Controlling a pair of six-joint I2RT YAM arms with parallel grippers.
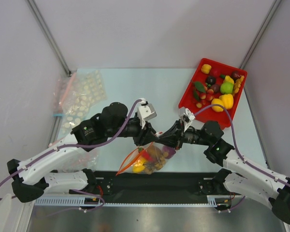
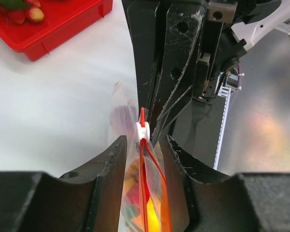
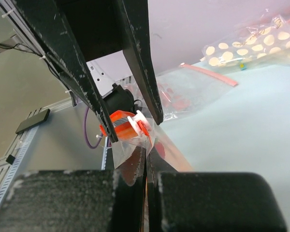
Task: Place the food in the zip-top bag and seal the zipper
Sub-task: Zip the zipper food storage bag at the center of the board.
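Zip-top bag (image 1: 157, 153) holding toy food (image 1: 146, 164), right gripper (image 3: 146, 157) pinched shut on its edge, left gripper (image 2: 144, 141) fingers narrowly parted astride the red-orange zipper (image 2: 142, 193) beside white slider (image 2: 143, 130)

My left arm (image 1: 43, 163) and right arm (image 1: 251, 172) wear white shells, black joints, purple cables (image 1: 232, 133); my fingers (image 2: 108, 169) are scuffed black.

Bright, even, diffuse light; faint shadows; warm glare on the metal plate (image 2: 273, 130); close-up foregrounds soft.
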